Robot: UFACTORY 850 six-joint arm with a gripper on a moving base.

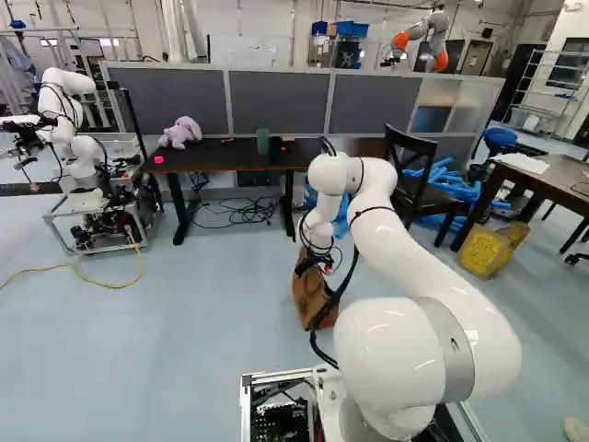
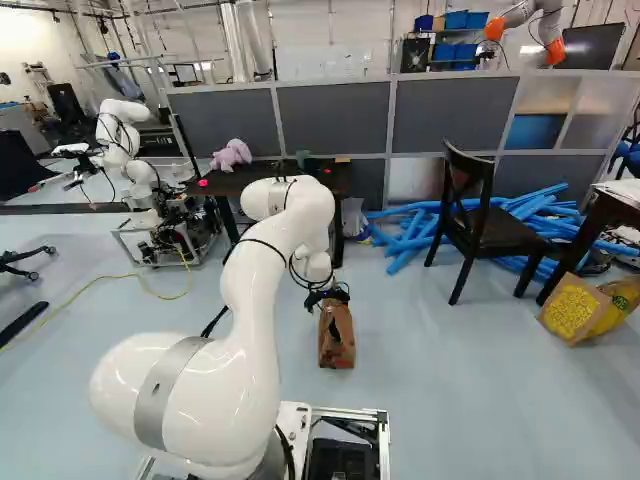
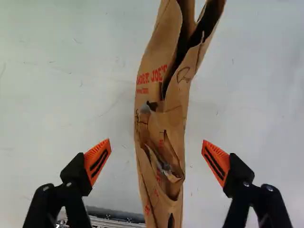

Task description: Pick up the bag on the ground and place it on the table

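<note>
Straddling bag [image 3: 175,126], 2 fingers [image 3: 97,161] apart

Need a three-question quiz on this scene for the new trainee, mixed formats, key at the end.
1. What should the gripper most likely do next with the brown paper bag? a) release it; b) close on it; c) carry it off.

2. True or false: both orange pads are pressed against the bag.

3. Fill in the blank: the purple plush toy sits on the dark ____.

Key: 1 b; 2 false; 3 table.
</note>
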